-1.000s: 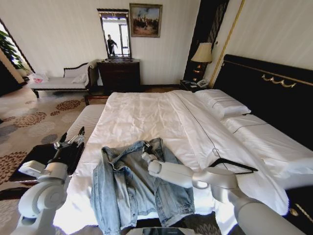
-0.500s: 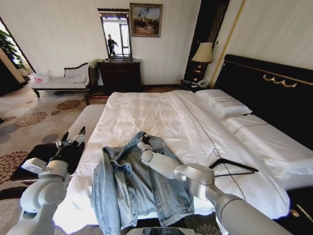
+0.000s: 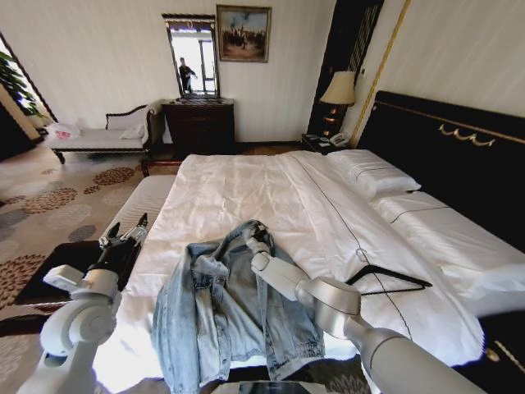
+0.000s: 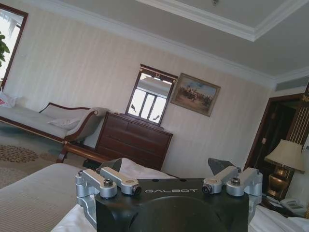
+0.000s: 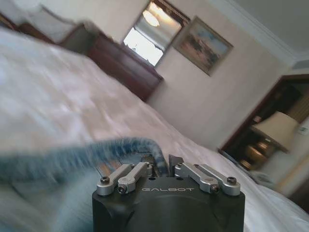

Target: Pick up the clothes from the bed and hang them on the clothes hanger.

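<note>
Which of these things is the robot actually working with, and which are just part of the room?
In the job: light-blue denim jacket, black triangular wire hanger, wide white-sheeted bed, right gripper closed on the jacket.

Just around: pale cushioned chaise, dark wooden dresser, table lamp.

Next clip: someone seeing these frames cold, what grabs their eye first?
Most striking is the light-blue denim jacket bunched at the near edge of the white bed, its collar pinched in the right gripper and lifted off the sheet. To its right, a black clothes hanger lies on the sheet. The left gripper hangs open beside the bed, off its left edge.
</note>
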Controlling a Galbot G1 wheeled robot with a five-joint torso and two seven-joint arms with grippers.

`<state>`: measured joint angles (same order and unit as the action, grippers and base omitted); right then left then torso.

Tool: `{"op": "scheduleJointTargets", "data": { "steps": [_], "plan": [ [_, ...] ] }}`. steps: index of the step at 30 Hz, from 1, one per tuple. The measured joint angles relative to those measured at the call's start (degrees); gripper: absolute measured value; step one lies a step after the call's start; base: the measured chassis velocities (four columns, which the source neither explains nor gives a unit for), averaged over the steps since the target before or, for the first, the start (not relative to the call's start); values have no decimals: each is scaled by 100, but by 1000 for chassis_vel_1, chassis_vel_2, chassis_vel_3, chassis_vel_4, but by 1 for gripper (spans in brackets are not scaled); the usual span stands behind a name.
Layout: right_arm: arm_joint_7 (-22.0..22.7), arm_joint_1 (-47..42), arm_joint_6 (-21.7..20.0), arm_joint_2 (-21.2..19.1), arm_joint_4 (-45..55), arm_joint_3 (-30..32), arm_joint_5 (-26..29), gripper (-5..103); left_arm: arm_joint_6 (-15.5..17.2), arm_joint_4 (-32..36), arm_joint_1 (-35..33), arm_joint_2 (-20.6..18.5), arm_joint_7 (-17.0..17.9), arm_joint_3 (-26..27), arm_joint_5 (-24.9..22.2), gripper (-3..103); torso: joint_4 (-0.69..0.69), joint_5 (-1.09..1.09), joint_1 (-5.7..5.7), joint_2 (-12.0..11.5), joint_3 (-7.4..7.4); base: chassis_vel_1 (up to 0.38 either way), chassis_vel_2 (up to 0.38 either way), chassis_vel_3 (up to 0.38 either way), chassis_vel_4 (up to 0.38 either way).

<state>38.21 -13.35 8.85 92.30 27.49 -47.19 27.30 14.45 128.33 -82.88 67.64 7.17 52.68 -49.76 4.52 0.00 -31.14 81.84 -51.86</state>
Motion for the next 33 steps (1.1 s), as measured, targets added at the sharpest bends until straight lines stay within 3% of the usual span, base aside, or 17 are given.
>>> {"op": "scheduleJointTargets", "data": {
  "steps": [4, 6, 7, 11, 13, 14, 16, 17, 20, 25, 33],
  "plan": [
    [289, -4, -139, -183, 608, -228, 113, 31, 19, 42, 13, -12, 6, -27, 5, 100, -7, 3, 0, 0, 0, 0, 0, 0, 0],
    [862, -4, -557, -630, 1080, -270, 263, 42, 32, 45, 7, -15, 8, -58, 49, 100, 0, 0, 0, 0, 0, 4, 25, 7, -5],
    [862, -4, -557, -630, 1080, -270, 263, 42, 32, 45, 7, -15, 8, -58, 49, 100, 0, 0, 0, 0, 0, 0, 0, 0, 0],
    [1177, -20, -777, -1188, 1794, -264, 444, 65, 39, 31, -28, 26, 6, -118, 93, 100, 2, 1, -1, 0, 0, 0, 0, 0, 0],
    [1189, -49, -753, -1345, 2127, -259, 497, 65, 41, 30, -35, 35, 6, -125, 95, 100, 2, 1, 0, 0, 0, 0, 0, 0, 0],
    [1189, -84, -714, -1481, 2512, -264, 588, 70, 42, 26, -41, 40, 6, -129, 98, 100, 2, 1, -1, 0, 0, 0, 0, 0, 0],
    [1201, -153, -711, -1835, 3592, -412, 1171, 81, 45, 20, -61, 51, 6, -130, 101, 100, 0, 1, -1, 0, 0, 0, 0, 0, 0],
    [1201, -153, -711, -1835, 3592, -412, 1171, 81, 45, 20, -61, 51, 6, -130, 101, 100, 0, 1, -1, 0, 0, 0, 0, 0, 0],
    [1590, -355, -1163, -2302, 5154, -791, 2288, 96, 48, 26, -84, 66, 15, -125, 102, 100, -2, 1, 1, 1, 1, 0, 0, 0, 0],
    [2170, -649, -1710, -2519, 5761, -1312, 2554, 100, 55, 56, -95, 75, 28, -121, 105, 100, 1, 1, 1, 1, 1, 0, 0, 0, 0],
    [2059, -816, -1579, -2434, 5613, -1595, 2266, 100, 57, 73, -147, 92, 34, -44, 111, 100, 0, 0, 0, 0, 0, 0, 0, 0, 0]
  ]
}}
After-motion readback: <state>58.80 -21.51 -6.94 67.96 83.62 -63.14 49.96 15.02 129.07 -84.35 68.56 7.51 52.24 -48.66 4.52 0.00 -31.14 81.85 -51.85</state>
